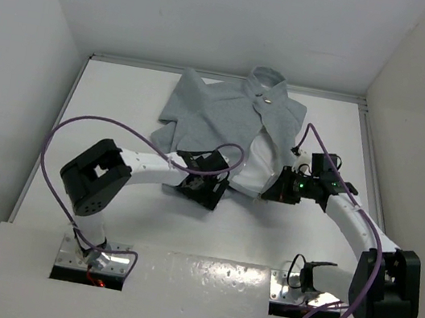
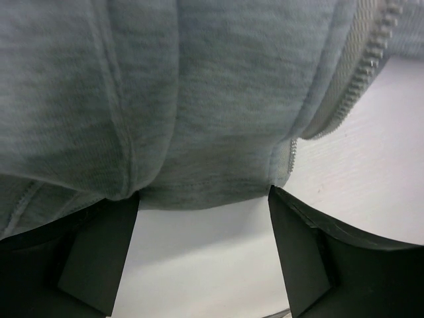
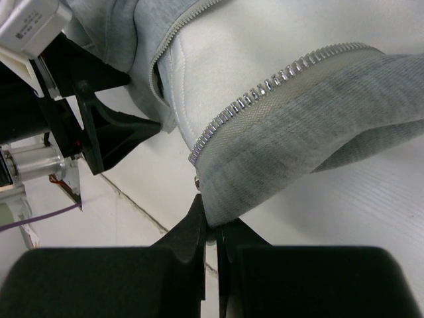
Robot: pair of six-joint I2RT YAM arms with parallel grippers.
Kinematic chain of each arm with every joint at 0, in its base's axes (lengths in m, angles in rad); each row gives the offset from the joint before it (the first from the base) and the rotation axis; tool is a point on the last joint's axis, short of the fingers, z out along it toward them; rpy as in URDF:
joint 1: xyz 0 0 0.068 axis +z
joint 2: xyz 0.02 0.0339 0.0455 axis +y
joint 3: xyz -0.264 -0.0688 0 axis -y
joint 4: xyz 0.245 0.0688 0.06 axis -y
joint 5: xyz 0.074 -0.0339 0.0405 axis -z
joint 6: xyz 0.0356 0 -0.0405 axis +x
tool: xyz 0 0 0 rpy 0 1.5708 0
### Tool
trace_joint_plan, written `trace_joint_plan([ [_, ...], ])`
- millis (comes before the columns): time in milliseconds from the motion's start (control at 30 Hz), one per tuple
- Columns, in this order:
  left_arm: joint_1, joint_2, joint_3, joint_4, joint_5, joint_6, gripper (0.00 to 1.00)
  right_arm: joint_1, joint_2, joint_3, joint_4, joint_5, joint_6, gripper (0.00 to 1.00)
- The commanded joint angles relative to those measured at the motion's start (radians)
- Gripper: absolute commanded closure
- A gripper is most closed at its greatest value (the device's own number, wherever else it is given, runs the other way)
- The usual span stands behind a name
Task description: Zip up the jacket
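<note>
Lengthwise, the jacket [image 1: 220, 115] ran 12 to 6, collar at 12; left gripper [image 2: 202, 262] jaws spread, right gripper [image 3: 211, 228] jaws pinched its hem.

Top camera looks down on the table [image 1: 117, 94]; both wrist cameras closely face the jacket [image 2: 199, 99] hem.

Caught mid-reach, the left arm [image 1: 142, 165] bends its elbow out to the left and runs its white forearm rightward toward the middle. The left pincer [image 2: 204, 193] stands with its black fingers [image 2: 99, 255] spread wide. The right arm [image 1: 357, 224] arcs in from the right, elbow low beside its base and forearm sweeping left. The right pincer [image 3: 209, 215] is closed tight, its tips pinching a hem corner of the jacket [image 3: 318, 99]. The two pincers sit near each other, apart.
</note>
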Motion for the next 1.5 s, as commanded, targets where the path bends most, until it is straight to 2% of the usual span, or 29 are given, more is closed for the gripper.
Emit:
trace_joint_plan([
  [0,0.024,0.014,0.044,0.012,-0.012,-0.033,0.16,0.003,-0.014,-0.001,0.032,-0.011,0.010,1.00],
  [400,0.047,0.007,0.035,0.010,-0.019,-0.046,0.16,0.008,-0.017,-0.021,0.049,-0.031,0.018,1.00],
  [567,0.001,0.093,0.064,0.010,-0.059,-0.069,0.12,0.005,-0.014,-0.030,0.055,-0.031,0.024,1.00],
  [700,-0.028,0.165,0.077,0.010,-0.110,-0.079,0.14,0.006,-0.021,-0.030,0.046,-0.023,0.018,1.00],
  [767,-0.039,0.188,0.077,0.001,-0.142,-0.088,0.18,0.005,-0.021,-0.029,0.035,-0.023,0.009,1.00],
  [867,-0.023,0.241,0.068,0.001,-0.159,-0.100,0.30,0.008,-0.027,-0.029,0.024,-0.019,-0.005,1.00],
  [900,-0.014,0.270,0.067,0.001,-0.150,-0.100,0.37,0.006,-0.030,-0.027,0.021,-0.017,-0.005,1.00],
  [1000,0.021,0.307,0.067,0.010,-0.078,-0.091,0.63,0.006,-0.029,-0.027,0.020,-0.016,-0.010,1.00],
  [1033,0.021,0.307,0.067,0.010,-0.066,-0.091,0.91,0.006,-0.032,-0.027,0.020,-0.017,-0.014,1.00],
  [1067,0.030,0.307,0.067,0.010,-0.050,-0.079,1.00,0.006,-0.034,-0.026,0.023,-0.017,-0.016,1.00],
  [1167,0.031,0.234,0.066,0.050,0.016,-0.079,1.00,0.009,-0.043,-0.021,0.009,-0.028,-0.031,1.00],
  [1200,0.031,0.153,0.051,0.070,0.046,-0.079,1.00,0.008,-0.046,-0.021,0.003,-0.039,-0.031,1.00],
  [1300,0.052,-0.035,-0.075,0.236,0.202,-0.060,1.00,0.008,-0.047,-0.015,0.006,-0.126,-0.045,1.00],
  [1333,0.067,-0.182,-0.119,0.378,0.306,-0.060,1.00,0.005,-0.049,-0.013,0.013,-0.153,-0.049,1.00],
  [1400,0.112,-0.299,-0.193,0.477,0.356,-0.072,1.00,0.018,-0.057,-0.004,0.033,-0.266,-0.071,1.00],
  [1467,0.148,-0.387,-0.193,0.565,0.449,-0.073,1.00,0.038,-0.073,0.008,0.049,-0.313,-0.092,1.00],
])
